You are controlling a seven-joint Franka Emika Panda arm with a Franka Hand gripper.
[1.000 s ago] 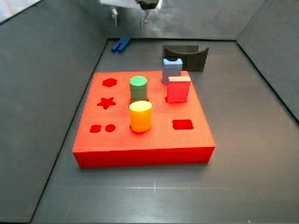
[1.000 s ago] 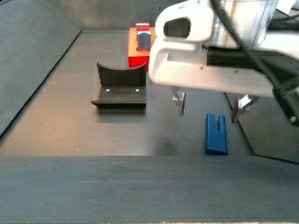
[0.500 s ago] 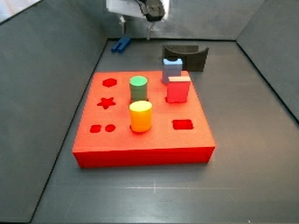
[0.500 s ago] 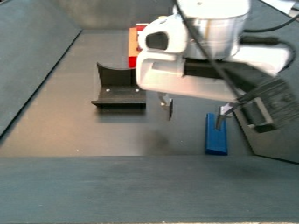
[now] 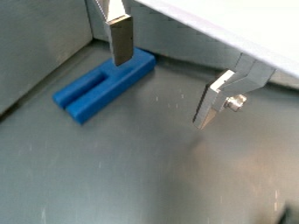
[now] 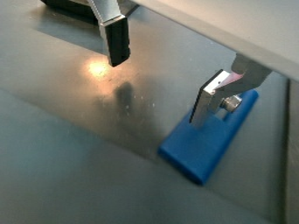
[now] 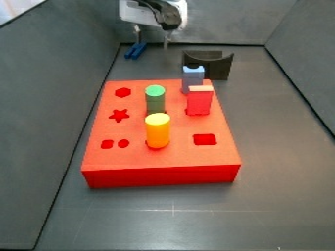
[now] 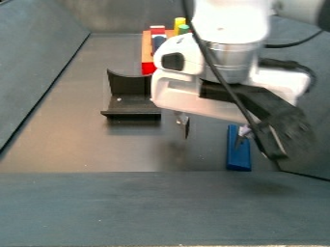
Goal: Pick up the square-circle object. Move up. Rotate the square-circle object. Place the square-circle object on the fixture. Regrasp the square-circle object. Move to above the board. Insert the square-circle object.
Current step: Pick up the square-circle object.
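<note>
The square-circle object (image 5: 100,83) is a dark blue blocky piece lying flat on the grey floor, near the back wall (image 7: 135,49) and close to a side wall (image 8: 238,150). My gripper (image 5: 163,83) hangs low over the floor, open. One finger (image 5: 121,39) is over the piece's end. The other finger (image 5: 214,101) is over bare floor, and part of the piece shows between them. The same stands in the opposite wrist view: gripper (image 6: 162,83), piece (image 6: 211,144). The fixture (image 7: 210,62) stands apart (image 8: 129,96). The red board (image 7: 157,157) lies in front.
On the board stand a green peg (image 7: 155,98), a yellow peg (image 7: 157,129) and a red peg (image 7: 199,98). A pale blue white-topped piece (image 7: 193,71) sits at its back edge by the fixture. Grey walls close in the floor on all sides.
The gripper has come down toward the floor and turned about its axis, ending next to the blue piece. The piece, fixture and board have not moved.
</note>
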